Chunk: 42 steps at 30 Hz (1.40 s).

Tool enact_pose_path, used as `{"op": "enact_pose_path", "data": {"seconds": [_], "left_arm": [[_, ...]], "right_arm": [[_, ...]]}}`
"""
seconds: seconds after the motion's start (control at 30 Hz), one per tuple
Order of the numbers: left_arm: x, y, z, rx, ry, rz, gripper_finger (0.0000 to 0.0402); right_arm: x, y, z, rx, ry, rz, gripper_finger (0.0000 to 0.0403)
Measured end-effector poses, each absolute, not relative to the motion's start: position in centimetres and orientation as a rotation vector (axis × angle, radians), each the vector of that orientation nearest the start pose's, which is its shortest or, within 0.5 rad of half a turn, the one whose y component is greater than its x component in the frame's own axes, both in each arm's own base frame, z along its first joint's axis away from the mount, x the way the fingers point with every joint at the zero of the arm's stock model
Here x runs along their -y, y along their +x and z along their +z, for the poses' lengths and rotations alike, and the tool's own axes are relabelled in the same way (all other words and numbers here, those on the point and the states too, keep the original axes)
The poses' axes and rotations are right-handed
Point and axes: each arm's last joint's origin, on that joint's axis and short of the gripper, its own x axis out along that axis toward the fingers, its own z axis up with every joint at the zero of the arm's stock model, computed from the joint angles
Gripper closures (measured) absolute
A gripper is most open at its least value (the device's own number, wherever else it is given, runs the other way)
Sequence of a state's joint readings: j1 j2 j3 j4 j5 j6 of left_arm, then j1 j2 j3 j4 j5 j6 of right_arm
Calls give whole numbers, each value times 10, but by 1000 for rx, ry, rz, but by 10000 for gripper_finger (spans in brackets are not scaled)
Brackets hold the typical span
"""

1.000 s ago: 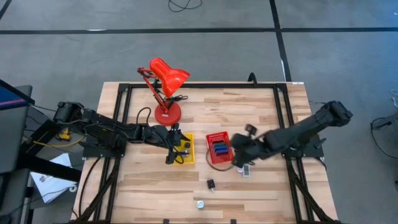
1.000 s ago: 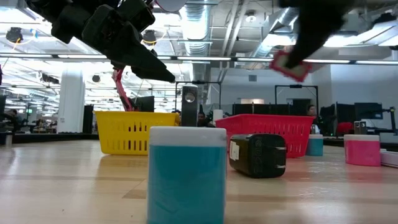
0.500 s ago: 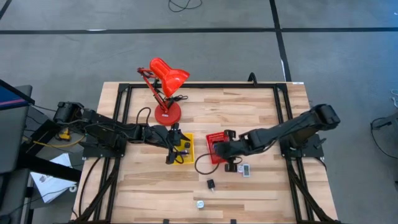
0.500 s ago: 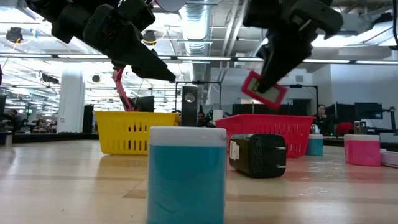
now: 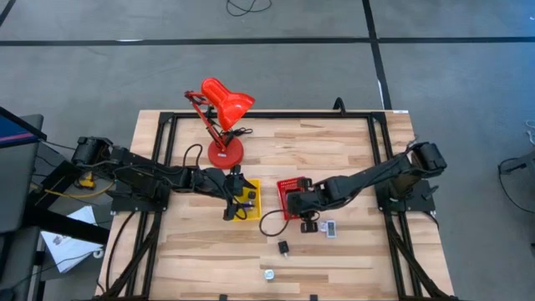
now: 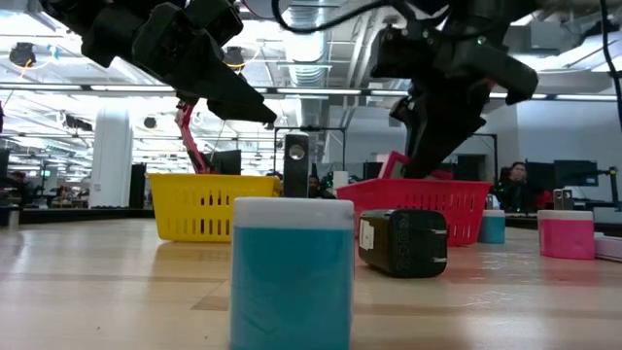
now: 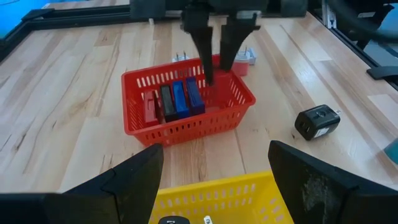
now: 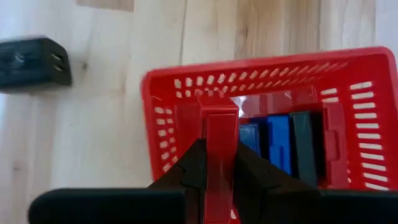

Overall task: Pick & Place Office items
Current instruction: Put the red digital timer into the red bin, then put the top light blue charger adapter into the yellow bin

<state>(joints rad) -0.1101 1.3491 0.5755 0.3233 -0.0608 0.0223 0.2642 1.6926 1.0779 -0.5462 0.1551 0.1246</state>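
Observation:
My right gripper (image 5: 303, 203) reaches down into the red tray (image 5: 290, 189), shut on a flat red rectangle (image 8: 220, 127). Two blue pieces (image 8: 273, 140), a black one (image 8: 303, 146) and a red one (image 7: 150, 107) stand side by side in that tray. My left gripper (image 5: 232, 205) hovers open above the yellow tray (image 5: 253, 203), which holds small black bits. A black plug block (image 5: 284, 247), a silvery-white bit (image 5: 269, 273) and a pink-and-white piece (image 5: 330, 228) lie on the table. My right gripper pinches the flat red rectangle between its two fingers, on the rectangle's upper part (image 8: 220, 149). The fingers come from above, pointing down. The piece stands upright with its lower end (image 8: 219, 106) inside the red tray's near-left corner; whether it touches the tray floor I cannot tell.
A red desk lamp (image 5: 221, 113) stands at the table's far side, behind the trays. In the low view a teal block (image 6: 292, 272) stands close to the camera and a pink block (image 6: 567, 233) to the right. Black frame rails (image 5: 163, 167) run along the table's sides.
My right gripper has carried the red rectangle toward the table's left and down, from above the table beside the red tray into that tray. The piece, earlier tilted in the air, now stands upright inside the tray's wall. My left arm has kept still.

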Motion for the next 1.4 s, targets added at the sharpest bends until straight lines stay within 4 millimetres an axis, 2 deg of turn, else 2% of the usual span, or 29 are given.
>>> {"op": "enact_pose_path", "data": {"seconds": [0.23,0.43,0.83,1.1,1.2,1.4], "left_arm": [[27,265,191,-448,60,-54,114],[28,265,192,-434,63,-55,114],[28,266,192,-430,65,-56,114],[28,266,192,-429,65,-59,114],[28,266,194,-414,56,-58,114],[28,268,198,-362,49,-56,114]], "right_arm": [[-80,315,179,-1174,-141,25,358],[-80,317,164,-1234,-152,39,357],[-80,317,165,-1232,-154,46,323],[-80,317,165,-1231,-153,47,316],[-79,313,174,-1218,-145,45,316],[-77,288,220,-1110,-27,3,316]]}}
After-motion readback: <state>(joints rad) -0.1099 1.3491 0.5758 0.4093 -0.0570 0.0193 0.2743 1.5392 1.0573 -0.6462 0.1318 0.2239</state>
